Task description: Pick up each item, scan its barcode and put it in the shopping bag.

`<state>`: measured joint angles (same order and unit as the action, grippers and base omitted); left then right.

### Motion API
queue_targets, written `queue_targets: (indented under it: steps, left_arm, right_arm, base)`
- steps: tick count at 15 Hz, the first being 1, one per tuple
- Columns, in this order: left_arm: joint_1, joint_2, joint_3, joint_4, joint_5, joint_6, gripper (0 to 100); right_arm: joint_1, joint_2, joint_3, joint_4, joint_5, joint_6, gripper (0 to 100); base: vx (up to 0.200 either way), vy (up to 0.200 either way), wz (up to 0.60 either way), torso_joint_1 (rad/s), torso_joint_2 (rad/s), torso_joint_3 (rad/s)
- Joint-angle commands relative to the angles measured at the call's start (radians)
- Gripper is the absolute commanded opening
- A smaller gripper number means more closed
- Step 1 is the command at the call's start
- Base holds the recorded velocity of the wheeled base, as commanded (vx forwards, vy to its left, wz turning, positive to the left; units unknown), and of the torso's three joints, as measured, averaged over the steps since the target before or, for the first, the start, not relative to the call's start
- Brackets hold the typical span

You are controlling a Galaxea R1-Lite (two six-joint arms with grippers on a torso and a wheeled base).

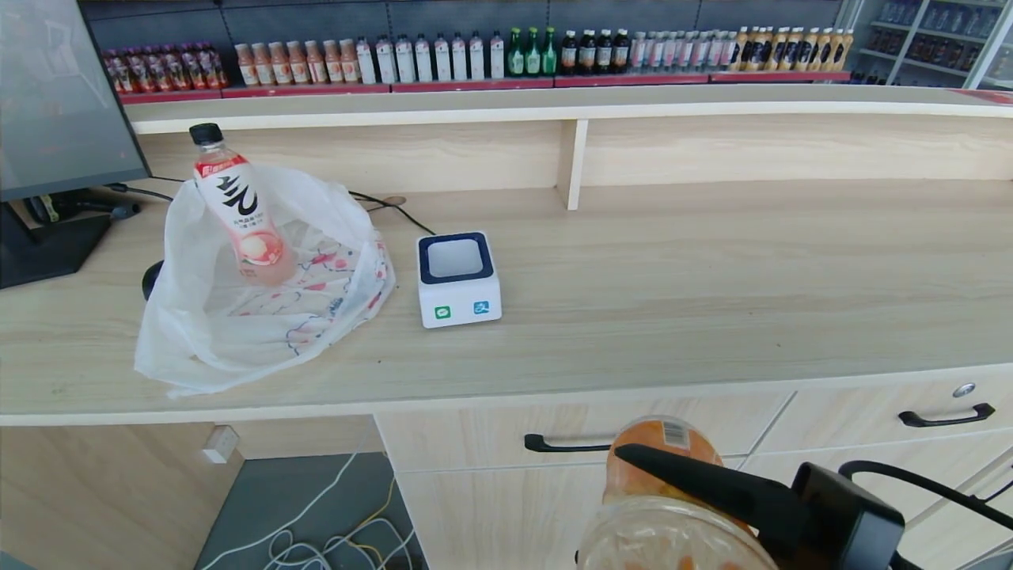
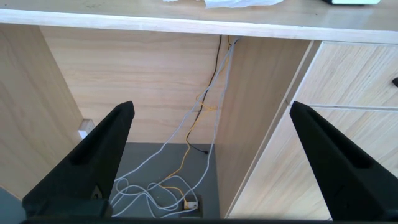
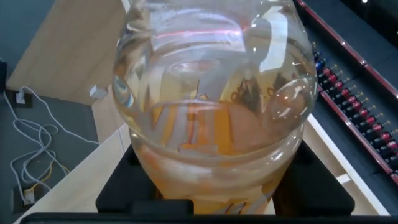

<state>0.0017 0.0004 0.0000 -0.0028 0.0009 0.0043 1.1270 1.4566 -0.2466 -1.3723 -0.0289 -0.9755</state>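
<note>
Endwise, orange bottle (image 1: 661,437), base nearest

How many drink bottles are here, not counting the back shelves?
2. One pink bottle stands in the shopping bag on the counter; one orange bottle is in the right pincer, in front of the counter's edge. The bag may hide more.

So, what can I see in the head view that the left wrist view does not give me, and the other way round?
Head view: the pink bottle standing in the shopping bag, the drink shelves behind, and the right gripper shut on an orange bottle in front of the counter's edge.
Left wrist view: the left gripper, open, fingers wide apart and empty.
Both: the counter, the floor cables and part of the bag.
</note>
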Motion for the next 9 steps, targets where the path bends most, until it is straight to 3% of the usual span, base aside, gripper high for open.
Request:
queue_targets:
  steps: [1, 5, 9]
  left_arm:
    - [0.000, 0.000, 0.000, 0.000, -0.001, 0.000, 100]
    - [0.000, 0.000, 0.000, 0.000, 0.001, 0.000, 100]
    - [0.000, 0.000, 0.000, 0.000, 0.001, -0.001, 100]
  right_arm:
    - [0.005, -0.004, 0.007, -0.001, 0.001, -0.006, 0]
    - [0.030, -0.028, 0.040, -0.001, 0.007, -0.161, 0]
    - [0.042, -0.036, 0.030, -0.001, 0.009, -0.226, 0]
  base:
    - [0.000, 0.000, 0.00, 0.000, 0.00, 0.000]
    - [0.000, 0.000, 0.00, 0.000, 0.00, 0.000]
    - [0.000, 0.000, 0.00, 0.000, 0.00, 0.000]
